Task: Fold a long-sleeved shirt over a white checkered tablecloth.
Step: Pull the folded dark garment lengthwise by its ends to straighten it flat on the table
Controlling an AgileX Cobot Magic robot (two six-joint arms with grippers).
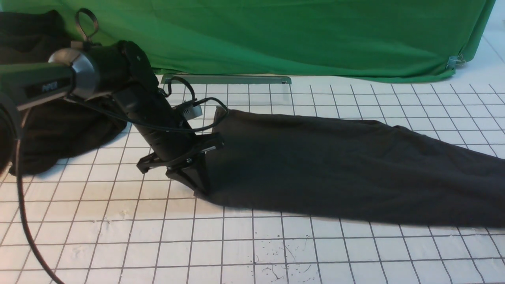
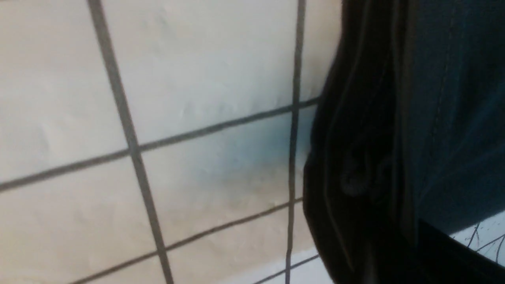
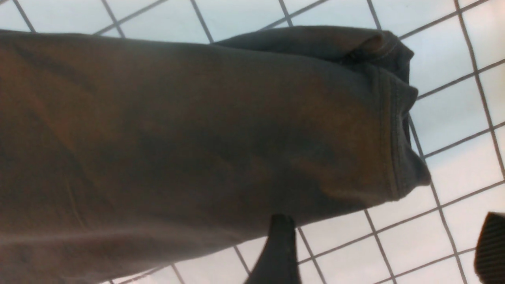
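Observation:
The long-sleeved shirt (image 1: 335, 165) lies as a long dark strip across the white checkered tablecloth (image 1: 158, 244), running off the right edge of the front view. My left gripper (image 1: 199, 184) points down at the strip's left end, its fingers closed together on the shirt's edge. In the left wrist view the dark stitched cloth (image 2: 453, 98) fills the side by the jaws. My right gripper (image 3: 384, 252) does not show in the front view. Its wrist view shows two fingers (image 3: 278, 252) wide apart over bare tablecloth (image 3: 453, 118), just beside the shirt's hem (image 3: 390, 130).
A green fabric sheet (image 1: 276, 35) hangs along the back, with a metal bar (image 1: 225, 79) at its foot. A deeper-black lumpy cloth (image 1: 59, 130) lies at the far left behind my left arm. The arm's cable (image 1: 23, 221) trails down over the cloth.

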